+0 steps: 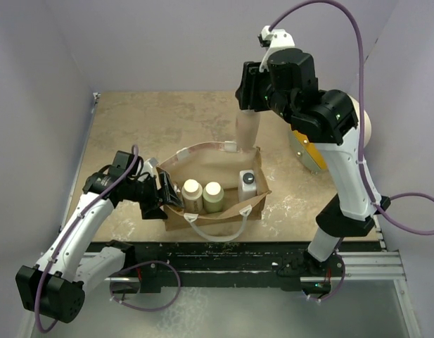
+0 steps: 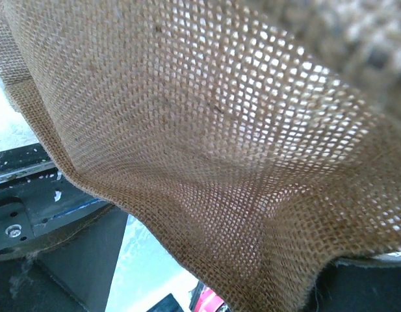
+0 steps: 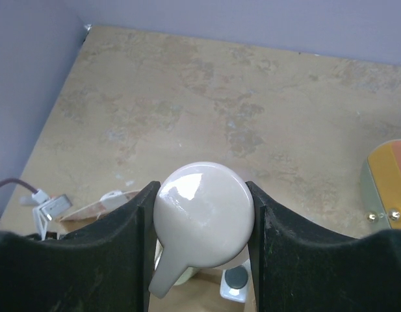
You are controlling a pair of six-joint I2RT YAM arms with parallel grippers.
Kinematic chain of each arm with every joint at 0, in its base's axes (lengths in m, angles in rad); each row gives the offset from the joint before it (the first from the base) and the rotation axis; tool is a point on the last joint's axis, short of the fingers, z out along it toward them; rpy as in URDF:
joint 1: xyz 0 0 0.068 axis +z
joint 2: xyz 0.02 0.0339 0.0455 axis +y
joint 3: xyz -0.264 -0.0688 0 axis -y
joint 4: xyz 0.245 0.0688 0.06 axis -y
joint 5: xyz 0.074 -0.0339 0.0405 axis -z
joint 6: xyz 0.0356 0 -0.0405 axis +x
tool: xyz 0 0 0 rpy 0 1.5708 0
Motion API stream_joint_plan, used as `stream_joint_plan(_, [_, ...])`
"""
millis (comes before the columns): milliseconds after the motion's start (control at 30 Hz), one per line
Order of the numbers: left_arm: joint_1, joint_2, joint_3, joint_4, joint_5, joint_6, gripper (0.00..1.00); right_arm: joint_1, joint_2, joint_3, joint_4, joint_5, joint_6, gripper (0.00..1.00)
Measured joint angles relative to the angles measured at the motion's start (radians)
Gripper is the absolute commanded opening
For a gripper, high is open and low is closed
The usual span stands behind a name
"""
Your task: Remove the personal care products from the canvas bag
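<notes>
Right gripper (image 3: pixel 203 224): clenched on the rounded head of the tall beige pump bottle (image 1: pixel 247 129), one black finger on either side of it.
Pump bottle: held upright above the far rim of the bag, just above the centre of the overhead view, its base close to the rim.
Canvas bag (image 1: pixel 211 217): stands open on the worktop (image 1: pixel 153 120) at the centre of the overhead view.
In the bag: cream wide-capped bottle (image 1: pixel 192 191) and olive-green cream-capped bottle (image 1: pixel 213 196) side by side at the left. The white black-capped bottle (image 1: pixel 247 184) is at the right.
Left gripper (image 1: pixel 162 198): at the bag's left wall. Coarse weave fills its wrist view, and it is open, not pinching the cloth.
Striped cylinder (image 1: pixel 309 156): right of the bag, partly behind the right arm.
</notes>
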Motion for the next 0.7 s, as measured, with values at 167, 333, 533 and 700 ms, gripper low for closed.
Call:
stream_joint_plan(167, [0.000, 0.016, 0.015, -0.018, -0.008, 0.027, 0.80, -0.100, 0.002, 0.000, 0.016, -0.034, -0.002, 0.00])
stream_joint_plan(333, [0.000, 0.030, 0.018, -0.018, -0.007, 0.044, 0.80, -0.191, 0.005, -0.008, 0.040, -0.040, -0.024, 0.00])
stream_joint_plan(533, [0.000, 0.051, 0.028, -0.019, -0.007, 0.052, 0.80, -0.243, 0.003, -0.159, 0.164, -0.040, -0.069, 0.00])
stream_joint_plan(700, [0.000, 0.082, 0.063, -0.050, -0.024, 0.076, 0.80, -0.294, 0.031, -0.316, 0.286, -0.077, -0.077, 0.00])
